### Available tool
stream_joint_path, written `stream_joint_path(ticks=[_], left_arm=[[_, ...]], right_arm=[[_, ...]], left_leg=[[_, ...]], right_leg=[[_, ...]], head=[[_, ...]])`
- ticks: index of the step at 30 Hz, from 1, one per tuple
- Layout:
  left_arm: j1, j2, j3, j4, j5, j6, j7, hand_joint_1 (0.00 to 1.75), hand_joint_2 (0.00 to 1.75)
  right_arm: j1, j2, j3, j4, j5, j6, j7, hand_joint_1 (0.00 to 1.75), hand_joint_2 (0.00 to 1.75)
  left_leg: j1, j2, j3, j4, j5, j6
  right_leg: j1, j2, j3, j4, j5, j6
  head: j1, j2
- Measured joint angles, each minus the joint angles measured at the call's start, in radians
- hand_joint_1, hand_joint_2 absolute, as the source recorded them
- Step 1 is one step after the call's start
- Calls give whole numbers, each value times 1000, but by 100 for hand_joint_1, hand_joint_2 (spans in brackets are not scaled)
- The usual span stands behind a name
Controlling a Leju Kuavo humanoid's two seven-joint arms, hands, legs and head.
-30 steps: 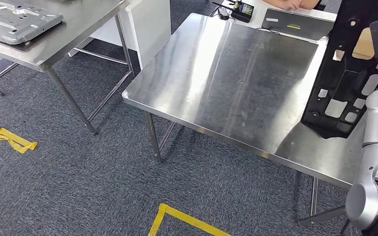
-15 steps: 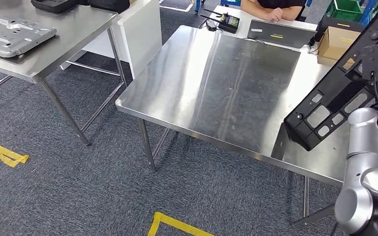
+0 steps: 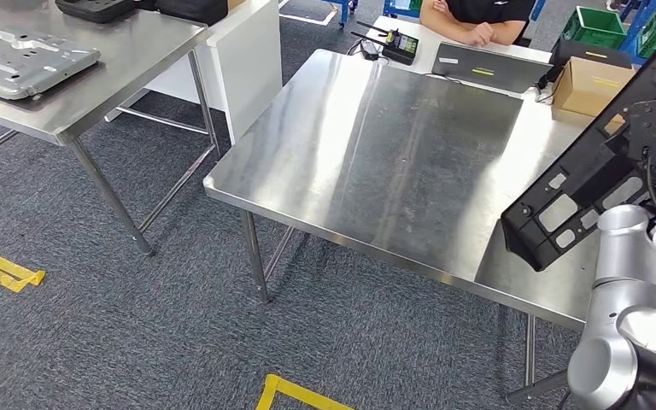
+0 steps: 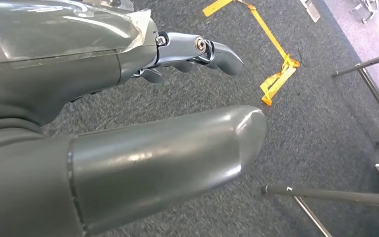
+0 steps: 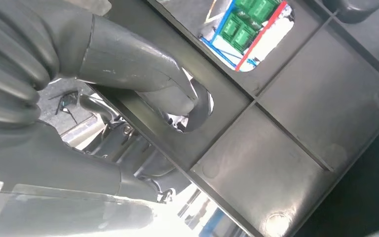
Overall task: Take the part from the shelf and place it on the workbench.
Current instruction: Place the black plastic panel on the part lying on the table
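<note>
Right robot hand pinches black part, thumb hooked through hole in panel. Part hangs in air above counter, at its 4 o'clock corner, not touching. Part looks like stiff plastic, flat, ribbed, many holes. Probably light, but big and wobbly on one grip. Holes and edges look like good spots to hold. Long side tilts, low end toward 8 o'clock, high end toward 2 o'clock. Left robot hand hangs over carpet, holds nothing, fingers apart.

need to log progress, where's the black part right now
In the head view the black part is at the right, gripped by the right hand and tilted above the right edge of the steel workbench, near the cardboard box.
</note>
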Motion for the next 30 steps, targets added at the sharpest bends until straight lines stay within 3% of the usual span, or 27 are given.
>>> stream_joint_path(ticks=[6,10,16,19,26,30], left_arm=[[-1,8,-3,-1,-10,1,0,0,0],[4,18,-17,-1,17,13,0,0,0],[7,24,-28,-1,18,15,0,0,0],[5,29,-37,-1,-1,6,0,0,0],[-22,47,-75,17,-16,0,0,0,0],[-49,49,-105,42,-22,2,0,0,0]], right_arm=[[9,-10,-82,-124,-58,33,-101,175,175],[-21,-47,-65,-252,-76,144,-46,175,175],[-64,-73,-44,-349,-70,170,-35,175,175],[-152,-110,-7,-433,-45,251,-14,175,175],[-500,-244,163,-546,-24,537,88,175,175],[-586,-319,244,-594,-32,623,112,175,175]], left_leg=[[-13,-11,-15,-1,2,6],[-25,-16,-36,-1,10,16],[-28,-21,-44,-3,13,18],[-35,-25,-53,-3,17,19],[-41,-31,-59,-8,23,20],[-39,-31,-59,-8,24,19]], right_leg=[[-9,-11,-7,4,-2,7],[-18,-18,-27,15,-1,9],[-21,-24,-37,17,-2,11],[-27,-27,-49,25,-2,14],[-35,-35,-68,31,-3,14],[-33,-35,-68,31,-3,14]], head=[[0,0],[0,0],[0,0],[0,0],[0,0],[0,0]])
